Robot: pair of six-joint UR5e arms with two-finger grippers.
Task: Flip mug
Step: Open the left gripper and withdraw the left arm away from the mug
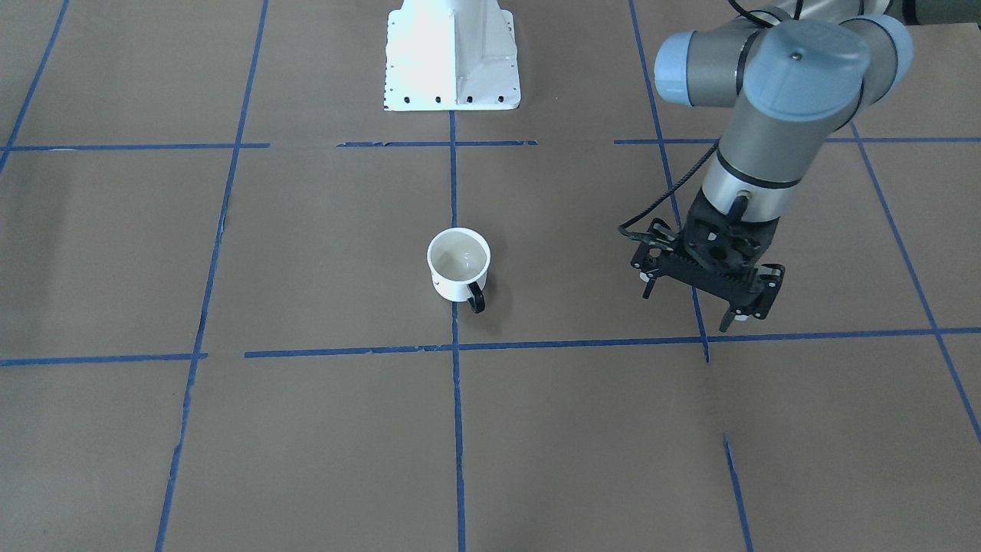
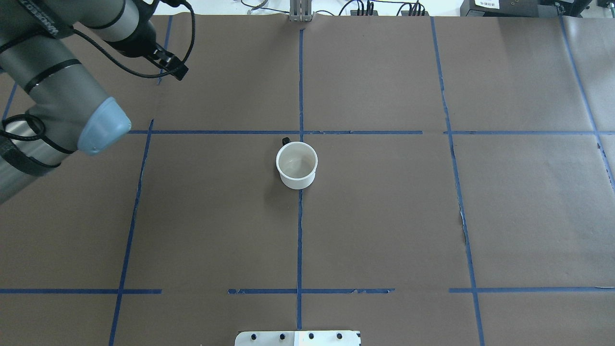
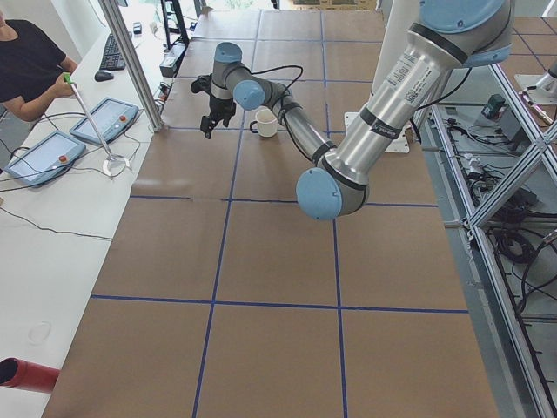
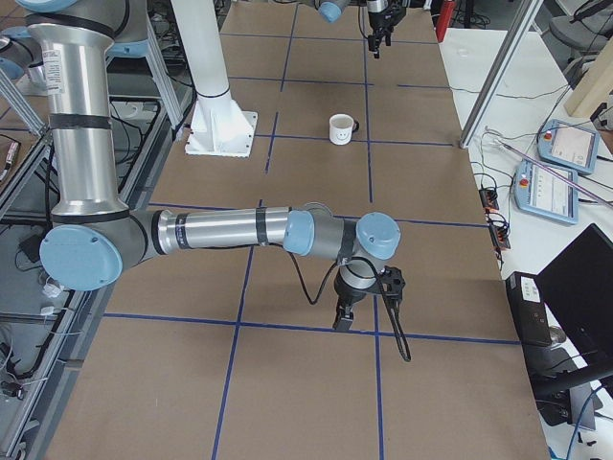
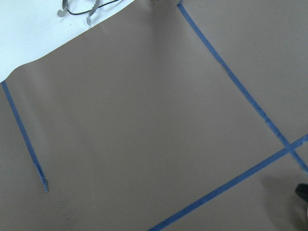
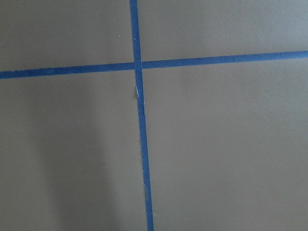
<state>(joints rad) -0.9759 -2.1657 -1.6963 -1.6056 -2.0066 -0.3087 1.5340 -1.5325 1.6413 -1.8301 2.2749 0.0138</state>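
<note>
Lab bay, operator's desk along one side. Table [image 1: 306,253] papered brown, gridded with blue tape [image 1: 454,429]. White robot base [image 1: 452,57] at the far edge.

Mug [image 1: 458,264]: near table centre, on the middle tape line. It stands upright, mouth up, pale inside showing. Handle [image 1: 477,297] points away from the robot, toward the operators' side. Nothing touches it.

Left gripper [image 1: 693,301]: hangs over the table well apart from the mug, on the robot's left. Points down, jaws spread, nothing between them.

Right gripper [image 4: 345,318]: well above the table far out at the robot's right end, seen only from the side. Its jaws are spread. Its wrist camera shows only a tape crossing.

Step, my reading: no grasp in hand. With the mug mouth up and both arms away, this is either the start of a flip or the flip already done; the frames don't settle which.

If still to do: the left arm is nearer. It would need to cross to the mug, drop its jaws over the rim or wall clear of the handle, close, lift, turn the wrist over and set the mug down on its mouth.
</note>
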